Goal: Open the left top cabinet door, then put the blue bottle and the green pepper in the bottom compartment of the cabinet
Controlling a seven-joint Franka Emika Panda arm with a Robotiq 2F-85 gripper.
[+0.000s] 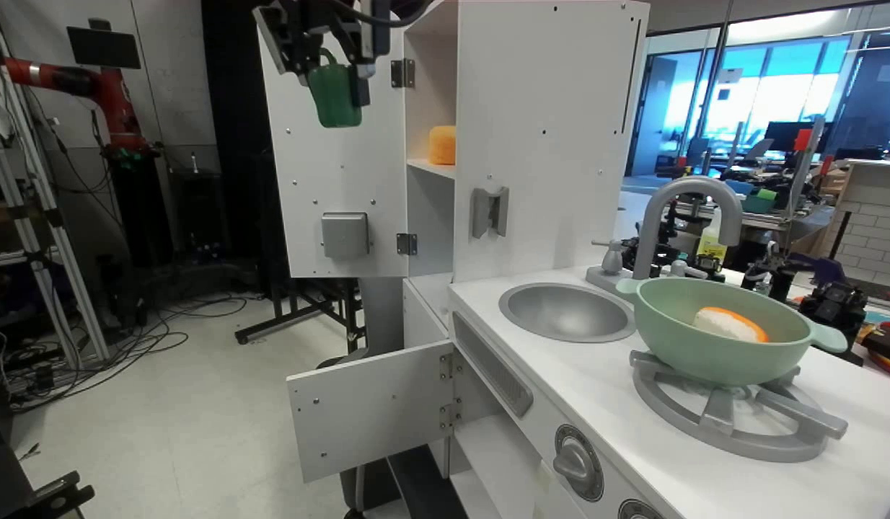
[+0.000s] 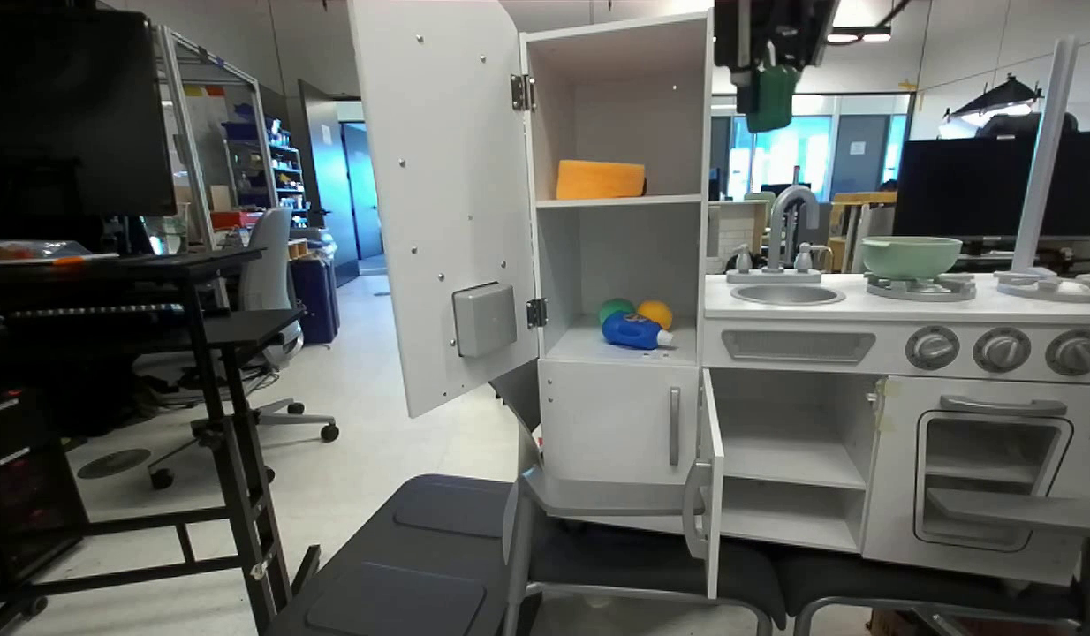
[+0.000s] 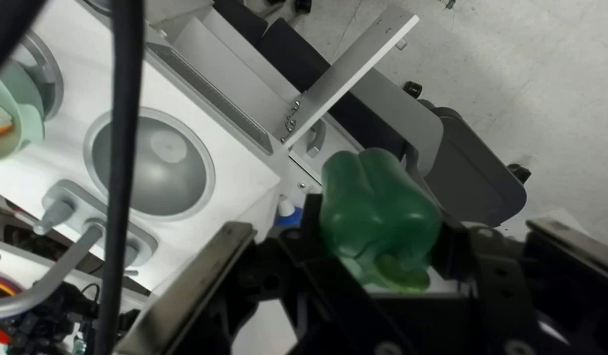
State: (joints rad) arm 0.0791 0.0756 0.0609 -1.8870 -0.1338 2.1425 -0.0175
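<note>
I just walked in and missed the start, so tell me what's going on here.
A robot's tool grips a green pepper in the air, outside the white cabinet. The top cabinet door stands open. The blue bottle already lies on its side in the bottom compartment, in front of a green round thing and a yellow round thing. The pepper has yet to go in there.

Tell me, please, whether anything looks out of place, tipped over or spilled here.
The blue bottle lies on its side in the bottom compartment; bottles usually stand. The low door below the sink stands open, though the task does not need it. I see no spill.
</note>
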